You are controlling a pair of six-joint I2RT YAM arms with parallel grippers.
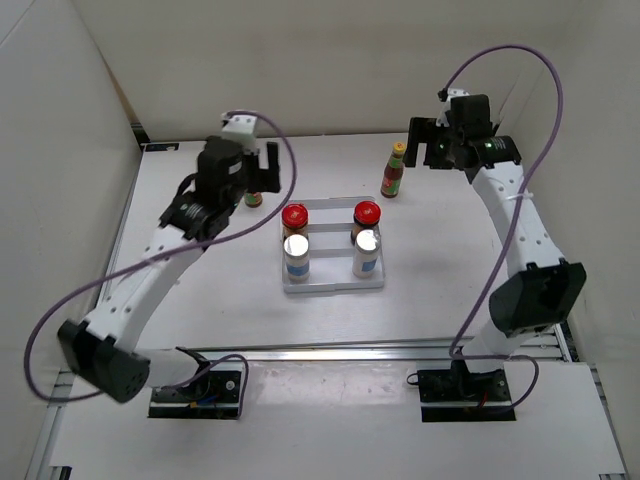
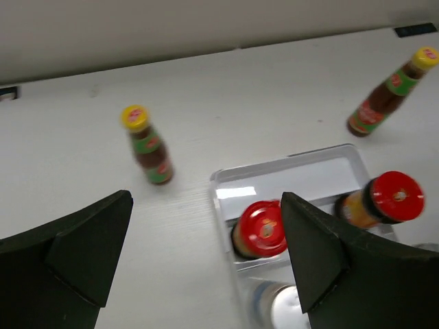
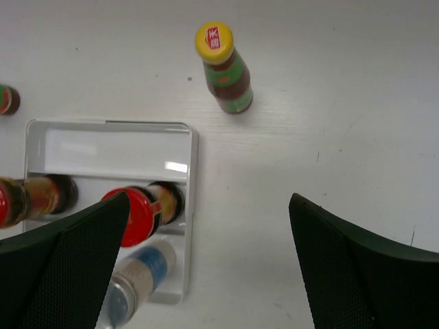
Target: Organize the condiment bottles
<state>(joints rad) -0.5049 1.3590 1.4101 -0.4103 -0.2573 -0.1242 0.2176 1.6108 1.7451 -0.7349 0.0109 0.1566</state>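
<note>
Two red-lidded jars (image 1: 294,216) (image 1: 367,213) stand in the tray's middle row. Two silver-topped shakers (image 1: 296,250) (image 1: 366,248) stand in its near row. One slim yellow-capped bottle (image 1: 394,170) stands on the table behind the tray's right corner. The other slim bottle (image 1: 253,198) stands left of the tray, partly hidden by my left gripper (image 1: 262,175). That gripper is open and empty above it; its wrist view shows this bottle (image 2: 149,145) and the nearer jar (image 2: 260,229). My right gripper (image 1: 428,145) is open and empty, beside the right bottle (image 3: 225,68).
The white ridged tray (image 1: 332,285) lies mid-table; its far row holds nothing (image 3: 110,147). White walls close in the table at the back and both sides. A purple cable loops over each arm.
</note>
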